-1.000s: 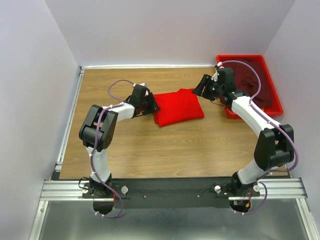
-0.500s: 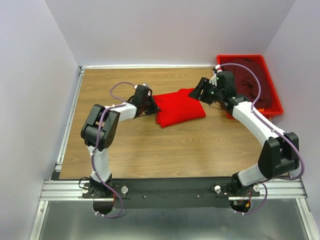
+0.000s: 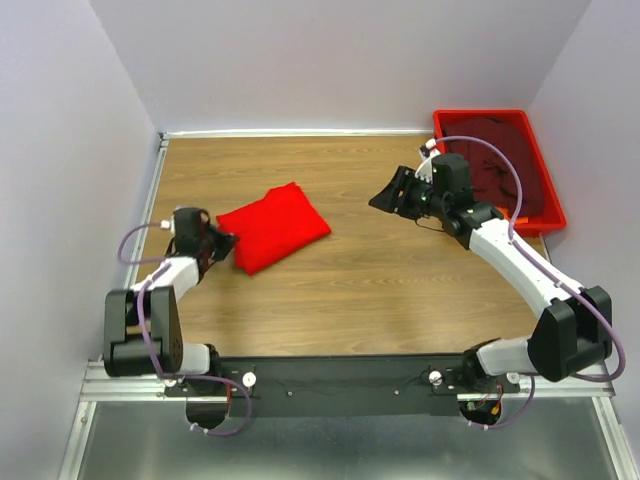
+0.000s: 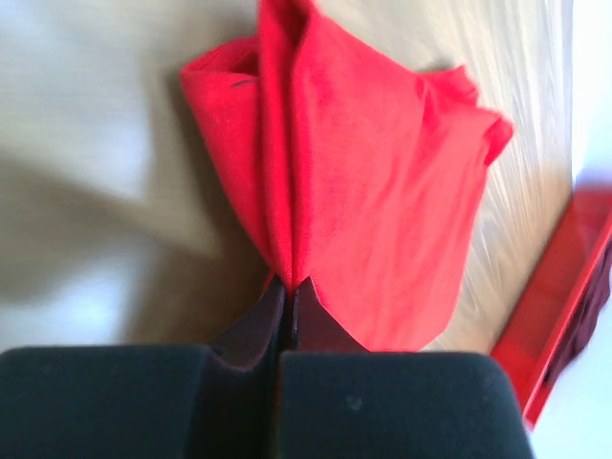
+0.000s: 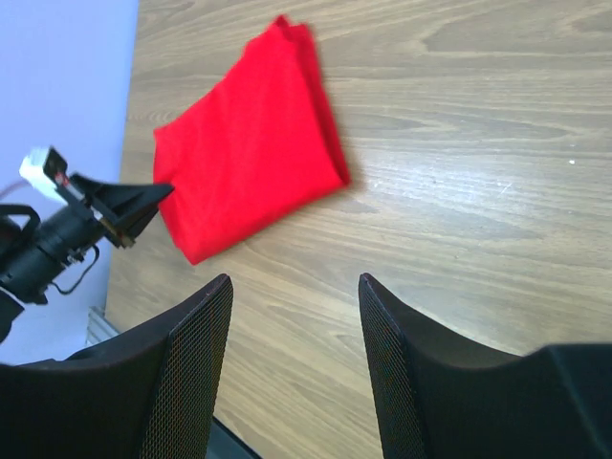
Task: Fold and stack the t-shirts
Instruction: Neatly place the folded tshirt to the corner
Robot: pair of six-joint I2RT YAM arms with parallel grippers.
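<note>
Left pincer (image 3: 222,244): closed tight, its two jaws meeting on a pinch of cloth at the left edge of the bright red t-shirt (image 3: 273,225); the left wrist view shows the fabric bunched into a ridge right where the jaws close.
Right pincer (image 3: 390,196): partly open and holding nothing, poised over bare wood with clear space between its fingers (image 5: 201,373).
Bright red t-shirt: a folded bundle lying flat on the left half of the bench (image 3: 350,290), its long side running diagonally, well apart from the right pincer.
Dark maroon t-shirt (image 3: 497,163): crumpled inside the red tray (image 3: 480,114) at the far right corner of the bench.
Change, shirt: half a second ago the red bundle lay near the middle of the bench between both pincers; it now sits clearly further left and nearer the arm bases.
Change, left arm: it was stretched out toward the centre; it is now drawn back along the left edge, with the cloth kept in its grip.
Change, right pincer: it was at the bundle's far right corner before; now the bundle has gone from it, and it has shifted only slightly left.
Change, tray and maroon shirt: no visible shift.
</note>
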